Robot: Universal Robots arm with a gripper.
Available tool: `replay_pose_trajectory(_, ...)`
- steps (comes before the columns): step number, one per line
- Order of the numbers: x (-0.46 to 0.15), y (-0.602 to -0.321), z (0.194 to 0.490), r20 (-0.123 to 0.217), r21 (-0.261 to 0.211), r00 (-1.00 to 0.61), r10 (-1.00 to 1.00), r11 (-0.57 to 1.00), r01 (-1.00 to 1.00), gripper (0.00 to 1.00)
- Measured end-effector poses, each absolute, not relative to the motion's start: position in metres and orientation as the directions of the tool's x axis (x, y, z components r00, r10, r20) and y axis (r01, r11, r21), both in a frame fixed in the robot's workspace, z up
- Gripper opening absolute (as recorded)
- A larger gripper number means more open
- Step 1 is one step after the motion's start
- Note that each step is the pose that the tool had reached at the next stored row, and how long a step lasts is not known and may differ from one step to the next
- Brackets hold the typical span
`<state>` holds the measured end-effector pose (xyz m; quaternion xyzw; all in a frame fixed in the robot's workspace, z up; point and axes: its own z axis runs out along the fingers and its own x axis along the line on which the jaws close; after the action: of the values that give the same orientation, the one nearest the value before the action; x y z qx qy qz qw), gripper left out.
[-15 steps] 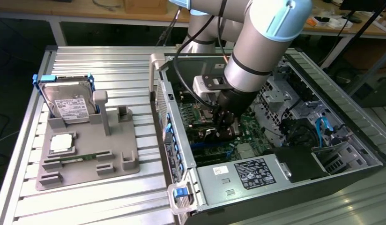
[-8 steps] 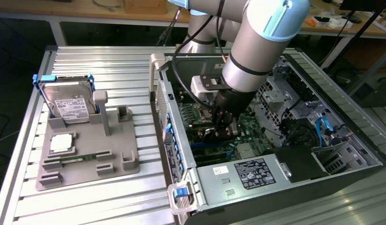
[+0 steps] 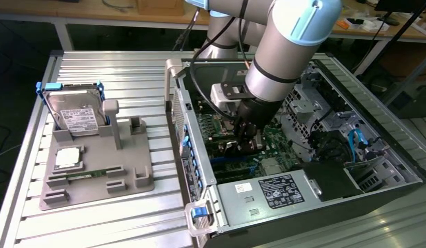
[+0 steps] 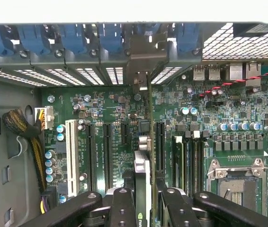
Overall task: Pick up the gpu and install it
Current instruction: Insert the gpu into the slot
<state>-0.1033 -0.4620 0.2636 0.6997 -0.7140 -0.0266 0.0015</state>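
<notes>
Inside the open computer case (image 3: 378, 155) at the centre right of the exterior view, the claw (image 3: 245, 138) is seen closed on the gpu (image 4: 142, 175), which is held edge-on just above the green motherboard (image 4: 209, 109). In the wrist view the card is shown as a narrow strip running up the middle of the frame, its metal bracket (image 4: 142, 61) reaching the rear slot openings. A misalignment with the long black slot (image 4: 159, 139) beside it is judged the main risk: the edge connector could be pressed onto the board or neighbouring capacitors. The bracket could also be caught on the rear panel, tilting the card in the grip.
</notes>
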Motion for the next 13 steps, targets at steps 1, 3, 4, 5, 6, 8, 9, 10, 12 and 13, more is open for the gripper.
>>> replay_pose_trajectory(1,-0.104,-0.462,0.264,-0.035,0.040,-0.021,-0.999,0.020,-0.999,0.27)
replay_pose_trajectory(3,-0.104,-0.462,0.264,-0.035,0.040,-0.021,-0.999,0.019,-0.999,0.27)
replay_pose_trajectory(4,-0.104,-0.462,0.264,-0.035,0.040,-0.021,-0.999,0.019,-0.999,0.27)
replay_pose_trajectory(5,-0.104,-0.462,0.264,-0.035,0.040,-0.021,-0.999,0.019,-0.999,0.27)
replay_pose_trajectory(6,-0.104,-0.463,0.263,-0.035,0.040,-0.021,-0.999,0.020,-0.999,0.27)
replay_pose_trajectory(8,-0.104,-0.464,0.262,-0.035,0.040,-0.021,-0.999,0.020,-0.999,0.27)
replay_pose_trajectory(9,-0.104,-0.464,0.259,-0.035,0.040,-0.021,-0.999,0.019,-0.999,0.27)
replay_pose_trajectory(10,-0.104,-0.464,0.256,-0.035,0.040,-0.021,-0.999,0.019,-0.999,0.27)
replay_pose_trajectory(12,-0.104,-0.464,0.252,-0.035,0.038,-0.021,-0.999,0.020,-0.999,0.27)
replay_pose_trajectory(13,-0.106,-0.464,0.245,-0.036,0.025,-0.020,-0.999,0.019,-1.000,0.27)
